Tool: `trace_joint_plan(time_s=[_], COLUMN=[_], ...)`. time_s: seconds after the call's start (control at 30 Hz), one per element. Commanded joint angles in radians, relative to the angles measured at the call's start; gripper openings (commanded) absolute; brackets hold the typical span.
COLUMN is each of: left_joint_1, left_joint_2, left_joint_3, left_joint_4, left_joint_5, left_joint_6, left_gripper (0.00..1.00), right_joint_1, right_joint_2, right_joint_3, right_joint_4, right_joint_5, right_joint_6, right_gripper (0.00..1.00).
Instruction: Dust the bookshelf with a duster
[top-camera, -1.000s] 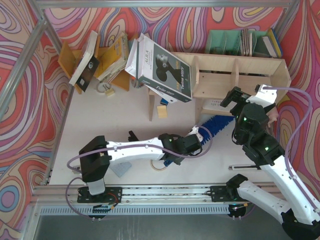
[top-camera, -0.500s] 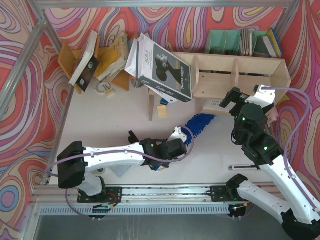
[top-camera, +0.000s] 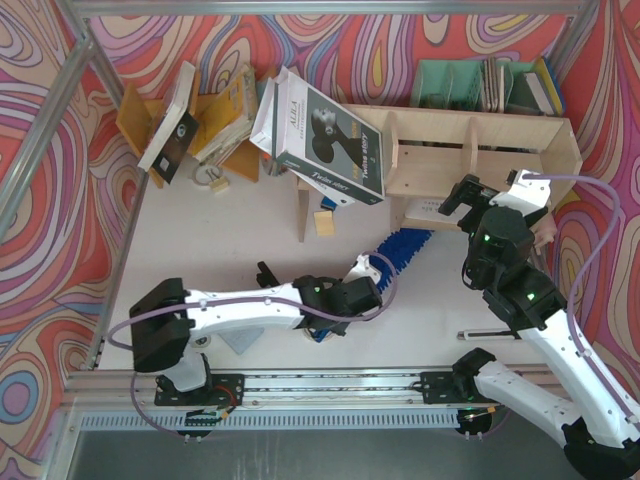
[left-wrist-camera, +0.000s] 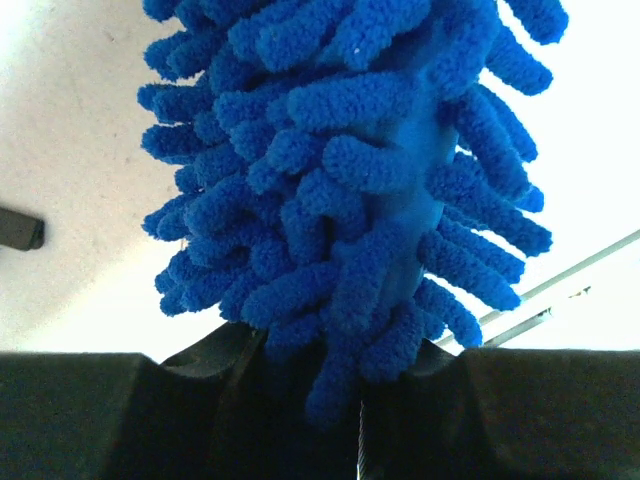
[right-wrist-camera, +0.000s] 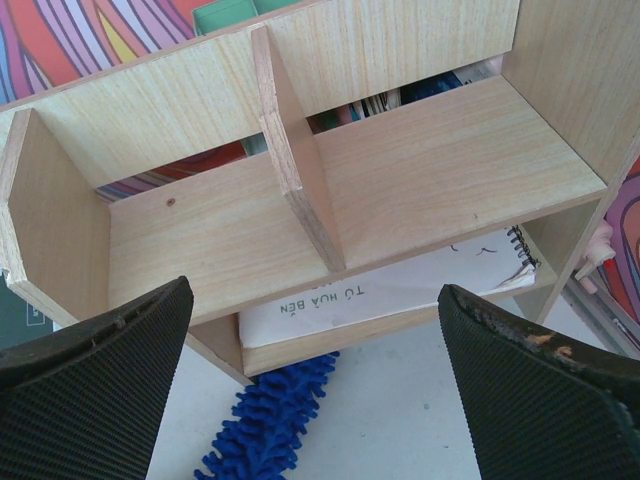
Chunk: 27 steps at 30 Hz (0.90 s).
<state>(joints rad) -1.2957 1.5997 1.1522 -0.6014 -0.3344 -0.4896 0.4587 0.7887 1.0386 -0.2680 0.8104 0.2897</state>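
The left pincer (top-camera: 368, 272) is pressed shut on the handle end of the duster (top-camera: 405, 250), so the coming move turns on where the fluffy head points. Its long axis runs out from that pincer slantwise over the bench (top-camera: 250, 215), away from the near edge and toward the far right corner, where the bookshelf (top-camera: 480, 150) stands. The tip lies low, just at the front edge of the lower shelf (right-wrist-camera: 400, 322) and beneath the compartments (right-wrist-camera: 430, 170); whether it touches the wood I cannot tell. To sweep those compartments, I judge, the head must rise and push on along the same line. The right pincer (top-camera: 462, 196) hangs spread wide and empty before the bookshelf, nearer to it but holding nothing.
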Motion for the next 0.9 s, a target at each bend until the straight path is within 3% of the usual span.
trace_joint_plan(time_s=[0.0,0.23,0.6,0.87], left_joint_1=[0.012,0.012,0.005,-0.074], left_joint_2=[0.073,0.151,0.124,0.034], left_joint_3=[0.062,0.132,0.226,0.154], left_joint_4=[-0.001,-0.049,-0.086,-0.153], left_joint_5=[-0.013,-0.009,-0.205,-0.325], left_joint_6=[0.006,0.016,-0.093,-0.168], left_gripper=[0.0,0.0,0.0,0.0], right_joint_1=[0.001,0.0,0.0,0.001], right_joint_2=[0.001,0.002,0.004,-0.009], right_joint_3=[0.024,0.02,0.022,0.008], right_joint_4=[-0.004,-0.002,0.006,0.01], right_joint_5=[0.008,0.008,0.012,0.021], right_joint_6=[0.005,0.008,-0.003,-0.012], right_gripper=[0.99,0.99,0.99,0.99])
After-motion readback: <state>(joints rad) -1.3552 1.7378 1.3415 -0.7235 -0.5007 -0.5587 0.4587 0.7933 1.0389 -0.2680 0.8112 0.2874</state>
